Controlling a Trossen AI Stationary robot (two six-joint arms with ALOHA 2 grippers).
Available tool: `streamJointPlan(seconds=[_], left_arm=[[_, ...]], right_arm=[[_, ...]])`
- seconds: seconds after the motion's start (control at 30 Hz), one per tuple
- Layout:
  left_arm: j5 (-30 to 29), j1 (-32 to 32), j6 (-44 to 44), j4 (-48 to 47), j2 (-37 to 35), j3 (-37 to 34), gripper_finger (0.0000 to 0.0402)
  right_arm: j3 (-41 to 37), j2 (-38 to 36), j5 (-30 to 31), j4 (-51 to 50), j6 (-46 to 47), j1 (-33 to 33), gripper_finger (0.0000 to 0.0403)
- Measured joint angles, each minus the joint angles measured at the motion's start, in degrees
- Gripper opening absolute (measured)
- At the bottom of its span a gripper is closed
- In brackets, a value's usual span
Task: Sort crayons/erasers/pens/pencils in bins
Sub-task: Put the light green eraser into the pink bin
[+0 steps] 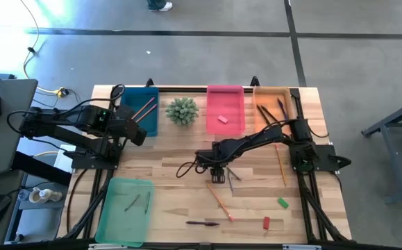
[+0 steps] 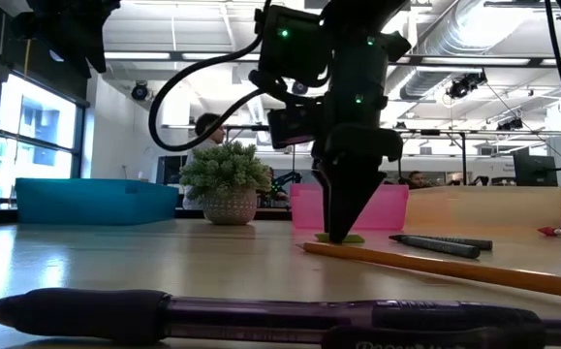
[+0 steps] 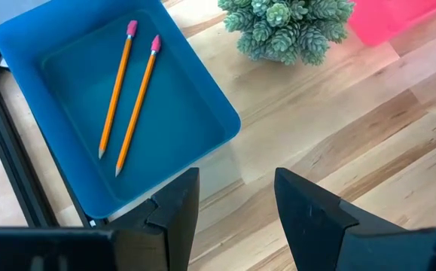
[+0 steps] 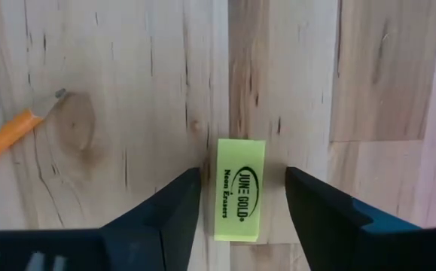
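Right now the right claw [image 4: 239,207] is hanging open over a yellow-green eraser [image 4: 239,190] lying flat on the wooden surface [image 1: 173,149], one finger on each side of it, neither one touching yet. In the low view the fingertips are sitting right down at the surface. The left claw [image 3: 233,207] is waiting open near the blue bin [image 3: 127,113], which is holding two orange pencils [image 3: 127,94].

Risks, as I judge them: the eraser is thin and flat, so if the fingers are closing a bit high they are likely skating over the top edge and popping it out sideways. Closing off-centre could be twisting it, leaving a corner grip that drops on the way to the pink bin [image 1: 225,107], where one pink eraser [image 1: 223,119] is already lying. Pressing lower is risking the tips jamming on the wood. An orange pencil [image 4: 10,135] is lying near, its tip pointing toward the claw; a sideways shove could be nudging it. The spiky plant [image 1: 182,110] is standing just beside the pink bin, so a low carry could be clipping it.
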Motion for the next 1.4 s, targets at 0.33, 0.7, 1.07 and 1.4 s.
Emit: streamJointPlan(seconds=[0.33,0.7,1.07,1.4], left_arm=[[0.0,0.0,1.5,-0.1,0.0,0.0,0.0163],[0.0,0.0,3.0,-0.1,0.0,0.0,0.0163],[0.1,0.0,3.0,-0.1,0.0,0.0,0.0163],[1.6,-0.1,3.6,-0.1,0.0,0.0,0.0163]], right_arm=[[-0.1,0.2,0.5,-0.2,1.8,0.1,0.0092],[-0.2,0.1,0.6,-0.2,0.5,0.1,0.0053],[4.7,0.7,1.4,-3.3,0.1,-0.8,0.0058],[9.3,0.5,3.2,-7.4,-0.9,-5.6,0.0059]])
